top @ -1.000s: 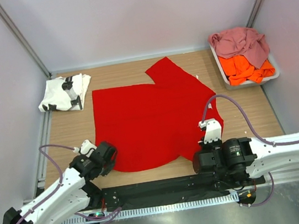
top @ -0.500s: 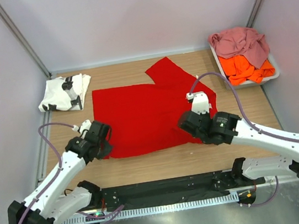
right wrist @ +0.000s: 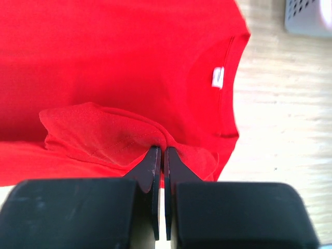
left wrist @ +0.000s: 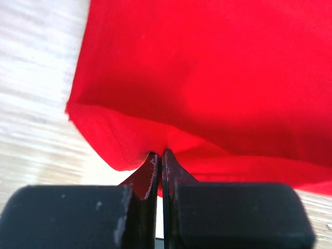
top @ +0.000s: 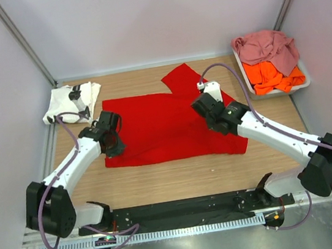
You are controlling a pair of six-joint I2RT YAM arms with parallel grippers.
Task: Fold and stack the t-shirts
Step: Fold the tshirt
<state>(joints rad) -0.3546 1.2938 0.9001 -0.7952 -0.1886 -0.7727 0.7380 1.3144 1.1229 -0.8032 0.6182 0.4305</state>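
Note:
The red t-shirt [top: 166,127] lies across the middle of the table, its near part lifted and folded back over the rest. My left gripper [top: 111,138] is shut on the shirt's left near edge [left wrist: 124,145]. My right gripper [top: 214,113] is shut on the shirt's right near edge. A folded white t-shirt with black print [top: 71,103] lies at the far left. The dusty pink t-shirt [top: 266,45] and the orange t-shirt [top: 270,76] sit crumpled in the tray at the far right.
The pale plastic tray [top: 248,83] stands at the far right against the wall. One red sleeve [top: 183,77] sticks out toward the back. Bare wooden tabletop [top: 180,181] runs along the near edge. Walls close in on left, right and back.
Both grippers have moved away from the near edge toward the back, carrying the shirt's near hem over the rest. The red shape has become a shorter, folded band.

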